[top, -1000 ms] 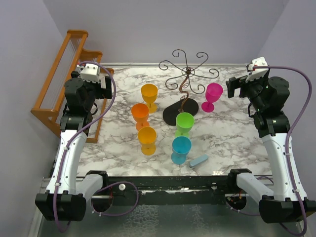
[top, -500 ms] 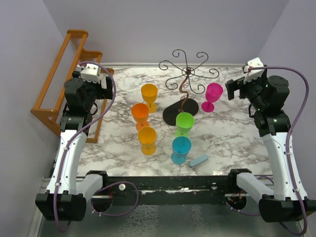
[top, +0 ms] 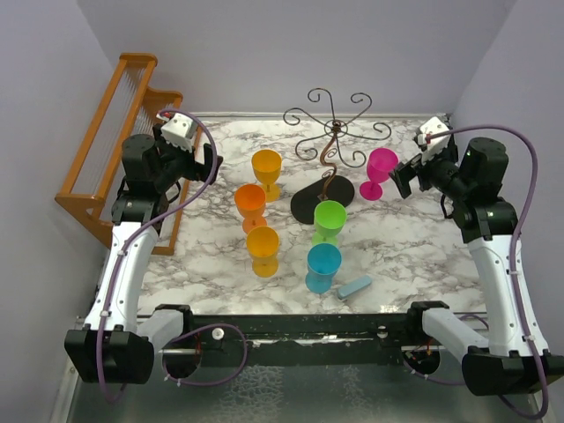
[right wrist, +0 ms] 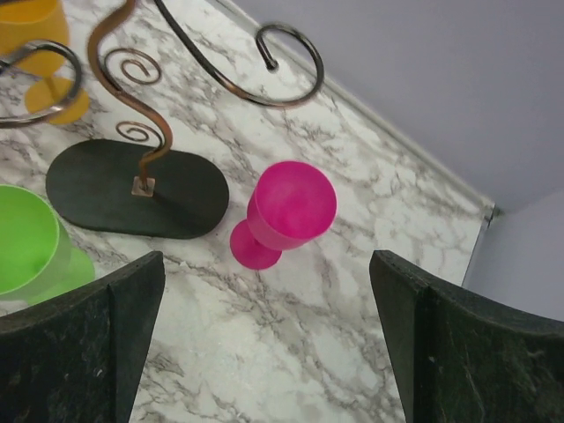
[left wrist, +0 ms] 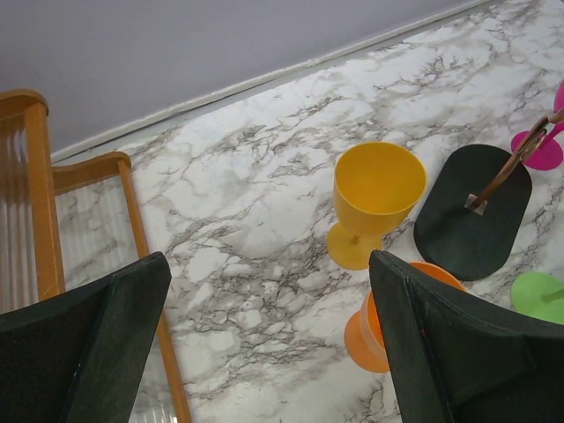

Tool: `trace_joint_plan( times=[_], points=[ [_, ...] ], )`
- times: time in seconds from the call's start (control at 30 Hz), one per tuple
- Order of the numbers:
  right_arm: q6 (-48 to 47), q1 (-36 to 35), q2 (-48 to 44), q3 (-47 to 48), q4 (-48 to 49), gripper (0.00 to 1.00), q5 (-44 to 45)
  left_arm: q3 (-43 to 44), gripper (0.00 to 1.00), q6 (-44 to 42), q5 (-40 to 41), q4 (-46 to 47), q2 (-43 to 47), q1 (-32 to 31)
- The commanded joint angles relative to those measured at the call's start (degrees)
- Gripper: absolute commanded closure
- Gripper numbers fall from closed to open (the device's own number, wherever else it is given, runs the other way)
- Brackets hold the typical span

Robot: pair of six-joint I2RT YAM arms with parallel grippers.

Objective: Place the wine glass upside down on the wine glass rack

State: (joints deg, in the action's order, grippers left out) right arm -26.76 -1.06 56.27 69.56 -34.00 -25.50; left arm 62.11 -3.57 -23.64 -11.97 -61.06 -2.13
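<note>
Toward the far edge of the marble table [top: 414, 247], about midway along it, we have the wine glass rack [top: 330, 163] on its black oval base, all its arms bare. Nothing is hung yet. Six plastic glasses stand upright on the surface. The pink glass [right wrist: 286, 210] is just right of the rack base, toward the far right corner. The yellow glass [left wrist: 374, 198] is just left of the base, and the other four sit between the rack and the near edge.

The right gripper [top: 401, 179] hovers just beside the pink glass, fingers wide apart, holding nothing. The left gripper [top: 204, 163] hangs near the far left corner, also spread and empty, its camera looking at the yellow glass.

We judge this as the approach step, with the pink glass the likely pick, though we can't be sure. Next move calls for dropping around the bowl or stem, closing, lifting, flipping the glass over, then sliding the foot into a curled arm. Risk: knocking the light rack.
</note>
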Motion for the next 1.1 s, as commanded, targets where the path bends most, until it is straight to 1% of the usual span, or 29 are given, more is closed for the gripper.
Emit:
trace_joint_plan(
  times=[0.0, 0.2, 0.37, 0.57, 0.8, 0.97, 1.07],
  points=[
    [9.14, 0.27, 0.29, -4.77, 6.43, 0.0, 11.24, 0.97, 0.01, 0.21, -3.19, 0.76, -0.78, -0.42],
    [16.13, 0.27, 4.75, -6.66, 11.65, 0.02, 16.65, -0.22, 0.01, 0.41, -2.39, 1.73, -0.8, -0.44],
    [18.99, 0.27, 10.15, -4.94, 12.87, 0.08, 17.32, -1.82, 0.01, 0.01, -2.24, 2.87, -0.73, -0.51],
    [20.35, 0.27, 16.87, -5.74, 18.53, 0.22, 19.23, -2.4, 0.01, 0.48, -2.31, 3.69, -0.48, -0.43],
    [22.88, 0.27, 24.17, -4.16, 20.6, 0.39, 15.46, -2.53, 0.01, 0.39, -2.33, 3.48, -0.13, -0.42],
    [23.17, 0.27, 27.51, -2.94, 21.58, 0.47, 15.74, -2.74, 0.01, 0.15, -2.33, 3.55, -0.43, -0.42],
    [23.04, 0.27, 29.01, -2.12, 21.63, 0.5, 15.47, -2.8, 0.01, 0.09, -2.3, 3.69, -0.71, -0.47]
  ],
)
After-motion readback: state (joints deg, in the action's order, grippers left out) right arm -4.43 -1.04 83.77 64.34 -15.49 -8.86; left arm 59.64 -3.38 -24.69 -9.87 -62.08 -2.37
